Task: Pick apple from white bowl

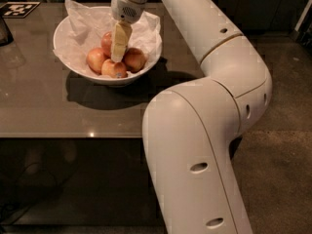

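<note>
1. Apple [107, 41]: round, deep red, at the back of the white bowl [80, 72], partly behind the claw [118, 57].
2. White bowl, on counter [44, 111]: crumpled tissue paper [80, 26], four apples.
3. Claw: down among the apples; opening cannot be told.

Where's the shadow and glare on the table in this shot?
Camera view: the white bowl casts a dark shadow on the table in front of it; one small glare spot sits near the table's front edge; the gripper hangs inside the bowl.
</note>
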Robot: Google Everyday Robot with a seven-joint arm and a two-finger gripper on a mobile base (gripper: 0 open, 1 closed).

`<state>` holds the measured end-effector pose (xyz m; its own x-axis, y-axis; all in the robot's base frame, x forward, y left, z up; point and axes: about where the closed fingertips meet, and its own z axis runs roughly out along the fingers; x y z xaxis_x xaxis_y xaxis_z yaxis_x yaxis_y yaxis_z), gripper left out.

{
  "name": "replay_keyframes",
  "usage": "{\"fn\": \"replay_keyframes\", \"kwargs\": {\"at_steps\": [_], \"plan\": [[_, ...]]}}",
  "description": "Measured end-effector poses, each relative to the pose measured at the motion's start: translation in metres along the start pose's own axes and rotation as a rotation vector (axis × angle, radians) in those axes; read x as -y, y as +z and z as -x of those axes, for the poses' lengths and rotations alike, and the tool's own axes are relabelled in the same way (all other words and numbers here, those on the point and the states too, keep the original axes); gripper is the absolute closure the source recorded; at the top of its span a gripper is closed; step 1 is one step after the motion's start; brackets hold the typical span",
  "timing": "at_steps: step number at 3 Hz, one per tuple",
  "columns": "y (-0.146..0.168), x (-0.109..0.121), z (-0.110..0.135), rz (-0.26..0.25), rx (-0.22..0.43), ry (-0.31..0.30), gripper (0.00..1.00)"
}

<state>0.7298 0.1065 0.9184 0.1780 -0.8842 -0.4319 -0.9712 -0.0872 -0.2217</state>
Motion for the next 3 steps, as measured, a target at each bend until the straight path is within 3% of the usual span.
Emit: {"fn": "replay_keyframes", "kwargs": {"at_steps": [1, 3], "plan": [[0.0057, -0.0061, -0.0019, 0.021, 0.005, -0.003, 0.0], [0.0089, -0.0039, -0.0005, 0.016, 0.008, -0.002, 0.42]]}}
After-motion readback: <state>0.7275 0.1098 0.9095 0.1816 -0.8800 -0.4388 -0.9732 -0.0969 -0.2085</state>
